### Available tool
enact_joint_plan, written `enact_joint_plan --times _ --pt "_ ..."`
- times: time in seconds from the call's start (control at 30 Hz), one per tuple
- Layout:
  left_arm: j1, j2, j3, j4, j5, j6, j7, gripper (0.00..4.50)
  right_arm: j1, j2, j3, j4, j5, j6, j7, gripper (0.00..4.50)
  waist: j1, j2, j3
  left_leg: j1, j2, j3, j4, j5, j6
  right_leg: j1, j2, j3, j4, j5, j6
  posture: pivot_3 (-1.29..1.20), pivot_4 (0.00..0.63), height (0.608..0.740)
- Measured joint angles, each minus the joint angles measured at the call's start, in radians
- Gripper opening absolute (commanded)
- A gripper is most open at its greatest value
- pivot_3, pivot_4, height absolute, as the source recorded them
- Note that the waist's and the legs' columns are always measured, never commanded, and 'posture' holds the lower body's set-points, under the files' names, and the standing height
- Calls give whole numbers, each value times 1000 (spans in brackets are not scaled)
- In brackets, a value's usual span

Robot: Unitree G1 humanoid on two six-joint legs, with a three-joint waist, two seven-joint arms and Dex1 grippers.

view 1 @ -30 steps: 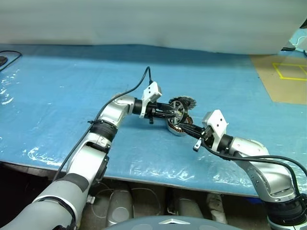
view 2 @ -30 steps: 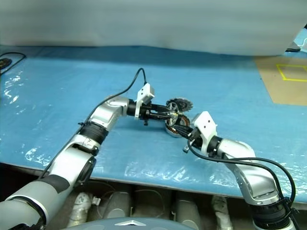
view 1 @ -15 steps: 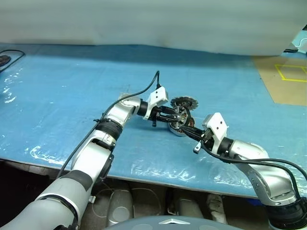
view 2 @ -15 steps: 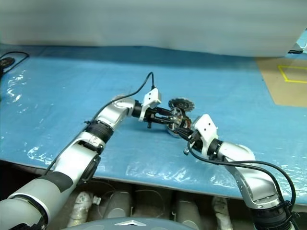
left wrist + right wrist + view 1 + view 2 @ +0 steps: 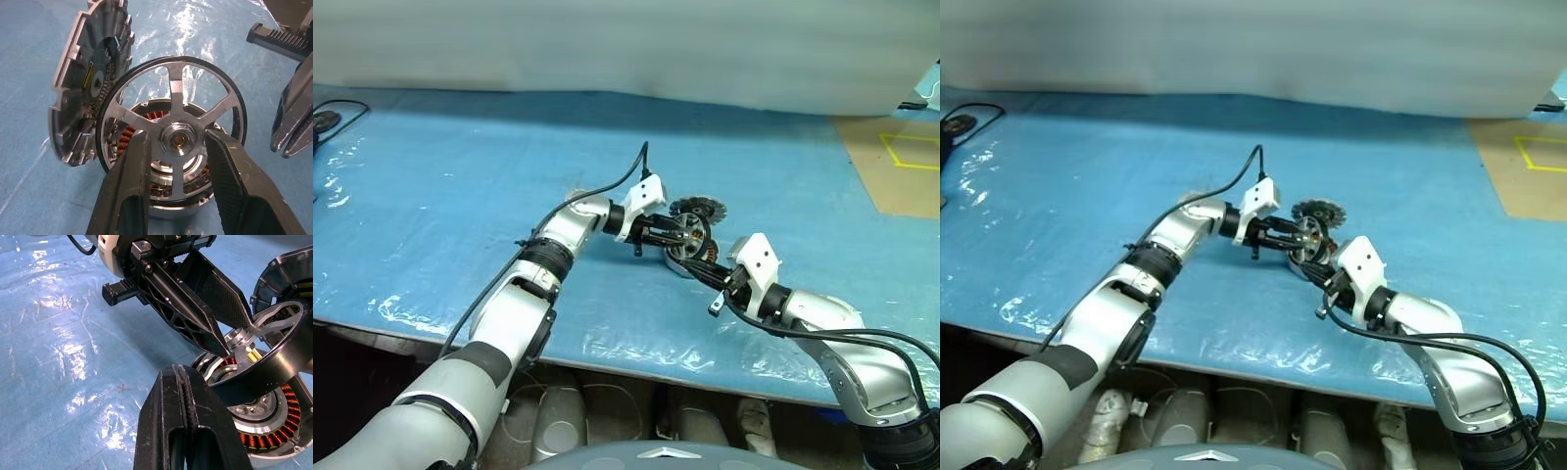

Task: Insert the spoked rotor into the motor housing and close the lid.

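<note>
A blue plastic sheet (image 5: 431, 196) covers the table, with a pale wall behind it and a brown board (image 5: 901, 166) with yellow tape lines at the far right corner. Near the middle of the sheet, the left gripper (image 5: 177, 147) holds the spoked rotor (image 5: 172, 129) by its small hub: its two black fingers (image 5: 129, 186) press on the hub from both sides, so the jaws are clamped on the rotor. The rotor is tilted on its edge, and its lower rim is touching or just over the motor housing (image 5: 266, 423), which rests on the sheet with its ring of copper windings facing up. I cannot tell if the rotor rests on the housing or is only very near. Just behind the rotor stands the lid (image 5: 88, 83), tilted almost upright, with its ribbed face and toothed edge toward the rotor; it looks to be touching the rotor's rim or just beside it. The right gripper (image 5: 182, 382) has its jaws pressed fully together and grips nothing; its tip points at the near side of the housing, just beside it. A black cable (image 5: 607, 186) runs from the left wrist over the sheet.
</note>
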Motion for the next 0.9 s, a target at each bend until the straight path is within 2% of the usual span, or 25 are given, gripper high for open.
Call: enact_joint_plan --times 0.47,0.7,0.9 --pt "-26 7 -34 7 62 -39 -35 1330 0 0 7 0 -12 -8 -3 0 1 0 0 1 0 0 0 0 0 0 0 0 0 -2 3 0 150 740" --pt "-30 3 -55 38 110 -61 3 3688 0 2 15 0 -16 -8 -5 0 1 0 0 0 0 0 -1 0 0 0 0 0 0 -2 4 0 150 740" --pt "-42 -16 -21 79 102 -53 88 3688 0 3 16 0 -17 -8 -5 0 0 0 0 0 0 0 0 0 0 0 0 0 0 -2 4 0 150 740"
